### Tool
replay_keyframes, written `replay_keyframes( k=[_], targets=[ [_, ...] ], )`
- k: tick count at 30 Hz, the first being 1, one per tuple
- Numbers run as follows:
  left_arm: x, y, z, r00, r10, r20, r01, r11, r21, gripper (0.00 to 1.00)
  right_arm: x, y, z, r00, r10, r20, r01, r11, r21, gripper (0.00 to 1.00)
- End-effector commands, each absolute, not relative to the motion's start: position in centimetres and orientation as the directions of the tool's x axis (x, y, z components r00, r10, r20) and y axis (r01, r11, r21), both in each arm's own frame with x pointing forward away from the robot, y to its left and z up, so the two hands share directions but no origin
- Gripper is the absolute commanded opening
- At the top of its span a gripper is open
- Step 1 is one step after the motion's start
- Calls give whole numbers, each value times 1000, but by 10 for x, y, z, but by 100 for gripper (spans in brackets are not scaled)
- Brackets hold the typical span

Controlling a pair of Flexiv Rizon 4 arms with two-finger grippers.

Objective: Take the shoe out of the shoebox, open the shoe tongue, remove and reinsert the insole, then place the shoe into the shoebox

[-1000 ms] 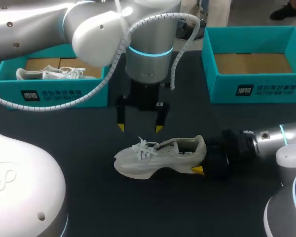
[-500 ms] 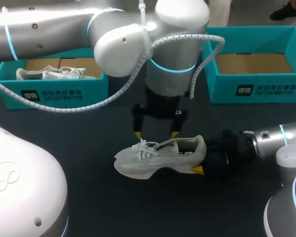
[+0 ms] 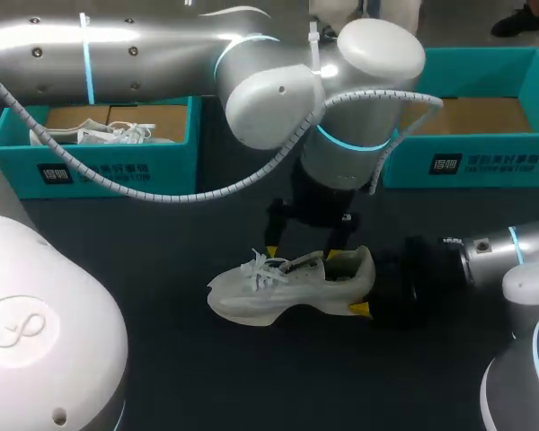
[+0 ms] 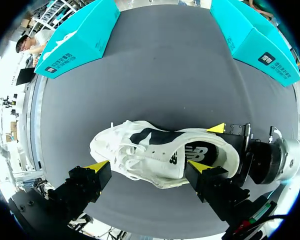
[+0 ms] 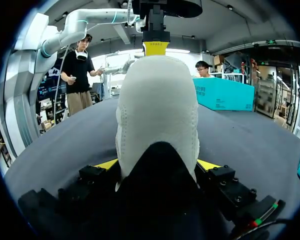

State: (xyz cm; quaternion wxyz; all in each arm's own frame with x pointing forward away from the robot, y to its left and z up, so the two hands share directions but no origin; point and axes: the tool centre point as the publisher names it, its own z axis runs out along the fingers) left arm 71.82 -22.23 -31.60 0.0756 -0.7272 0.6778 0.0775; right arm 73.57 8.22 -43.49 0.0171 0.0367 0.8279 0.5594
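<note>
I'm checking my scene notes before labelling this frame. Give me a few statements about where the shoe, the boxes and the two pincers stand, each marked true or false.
1. The shoe lies on the table, outside both boxes. True.
2. The right pincer is open and clear of the shoe. False: it is shut on the shoe's heel, one finger on each side.
3. The left pincer is open above the shoe. True.
4. The right-hand box holds a shoe. False: it shows only its cardboard floor; a second shoe lies in the left-hand box.
</note>
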Motion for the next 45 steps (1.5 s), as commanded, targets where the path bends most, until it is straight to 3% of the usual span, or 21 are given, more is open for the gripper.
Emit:
replay_keyframes(
  k=[1,24,25,27,28,45],
  targets=[
    [709,-245,-332,129,-935,-330,-992,-126,-31,100,736,85,-439,-997,82,12,42,375,926,0],
    [705,-225,-355,206,-893,-400,-977,-213,-28,100,736,85,-439,-997,82,12,42,375,926,0],
    [704,-223,-355,213,-891,-402,-975,-219,-30,72,736,85,-439,-997,82,12,42,375,926,0],
    [704,-221,-355,216,-890,-401,-974,-223,-29,33,736,85,-439,-997,82,12,42,375,926,0],
    [704,-219,-354,217,-890,-401,-974,-225,-28,0,736,85,-439,-997,82,12,42,375,926,0],
    [706,-206,-325,212,-913,-349,-977,-211,-42,0,736,85,-439,-997,82,12,42,375,926,0]
  ],
)
